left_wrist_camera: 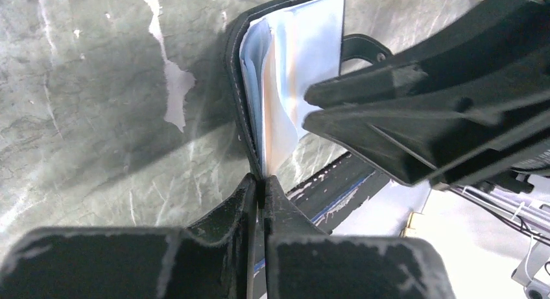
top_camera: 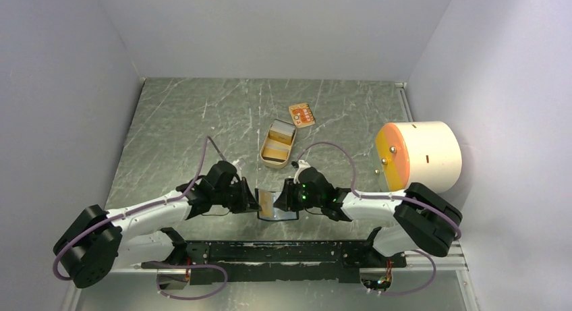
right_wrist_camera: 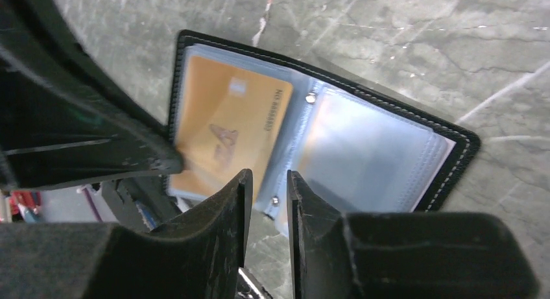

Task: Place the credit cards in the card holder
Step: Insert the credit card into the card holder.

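Card holder (right_wrist_camera: 370, 150) is open between both grippers, just ahead of the arm bases. Black leather-look cover with pale stitching, clear glossy sleeves, small metal rivets. Tan-orange card (right_wrist_camera: 224, 127) sits in the sleeve on the left arm's side. Left gripper (left_wrist_camera: 261, 184) is pinched tight on the cover's edge. Right gripper (right_wrist_camera: 267, 185) has a narrow gap with the sleeve edge in it; can't tell if it's clamping. Oblong gold tin (top_camera: 278, 144) lies open further back on the grey marbled table (top_camera: 175, 135).
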`<state>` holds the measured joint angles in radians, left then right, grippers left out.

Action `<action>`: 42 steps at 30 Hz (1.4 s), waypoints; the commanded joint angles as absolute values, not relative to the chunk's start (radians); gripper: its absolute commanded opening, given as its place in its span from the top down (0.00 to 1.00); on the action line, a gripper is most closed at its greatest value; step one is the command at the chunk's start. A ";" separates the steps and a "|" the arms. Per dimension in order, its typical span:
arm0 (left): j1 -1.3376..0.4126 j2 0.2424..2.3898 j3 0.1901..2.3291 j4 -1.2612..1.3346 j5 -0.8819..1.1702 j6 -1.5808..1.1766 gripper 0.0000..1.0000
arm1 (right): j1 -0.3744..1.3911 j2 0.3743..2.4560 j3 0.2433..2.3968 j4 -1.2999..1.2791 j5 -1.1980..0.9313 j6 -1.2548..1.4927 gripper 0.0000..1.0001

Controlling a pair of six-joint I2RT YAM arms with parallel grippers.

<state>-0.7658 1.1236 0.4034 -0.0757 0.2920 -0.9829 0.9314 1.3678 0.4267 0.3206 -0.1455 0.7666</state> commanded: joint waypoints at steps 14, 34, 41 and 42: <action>-0.771 1.128 0.401 0.071 0.388 -0.976 0.82 | 0.922 1.473 0.423 0.400 -0.134 0.745 0.78; -0.771 1.191 0.416 0.048 0.351 -0.957 0.70 | 0.922 1.454 0.406 0.399 -0.120 0.749 0.78; -0.772 1.166 0.389 0.093 0.359 -0.977 0.69 | 0.923 1.449 0.390 0.405 -0.115 0.752 0.78; -0.771 1.159 0.391 0.090 0.352 -0.974 0.69 | 0.922 1.449 0.389 0.405 -0.116 0.751 0.78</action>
<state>-0.7677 1.1835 0.4004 0.0631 0.3676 -0.9695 0.9249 1.4574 0.4088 0.4179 -0.1379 0.7586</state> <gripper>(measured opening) 0.306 0.220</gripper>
